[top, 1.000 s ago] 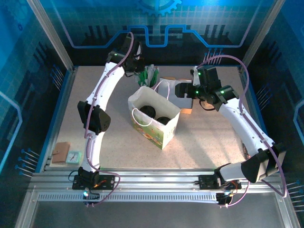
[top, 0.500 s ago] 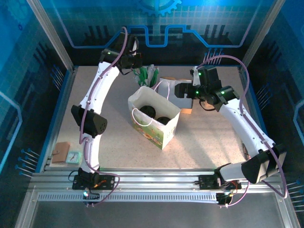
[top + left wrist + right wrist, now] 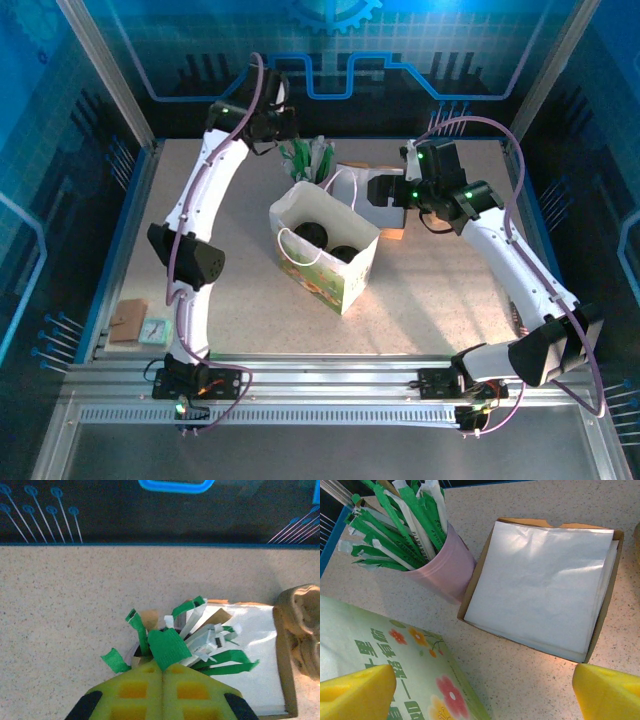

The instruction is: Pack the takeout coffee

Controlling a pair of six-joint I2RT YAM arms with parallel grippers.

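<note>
Already in the bag, by the look of it, the takeout coffee (image 3: 312, 234) sits low inside the tall white paper bag (image 3: 345, 285), its round black lid showing next to a second black lid (image 3: 343, 253). That places it on the near side of the left gripper (image 3: 162, 669) and just to the left of the right gripper (image 3: 482, 682). Over the past second the left arm's elbow has swung outward and its wrist has drawn a little toward the far wall. It now hangs directly above the pink cup (image 3: 445, 570) of green-and-white sticks (image 3: 200, 642). Its yellow fingers are clenched together, apparently pinching the green-wrapped end of one stick (image 3: 167, 649), though the wrist view does not show the grip itself. The right arm has not moved. Its gripper is released, fingers spread wide over the desk (image 3: 450, 290), with the bag's flowered side just below it and the cardboard box of white napkins (image 3: 540, 580) just beyond. With the coffee stowed, the job appears to have moved on to the extras, most likely drawing a stick for the bag.
</note>
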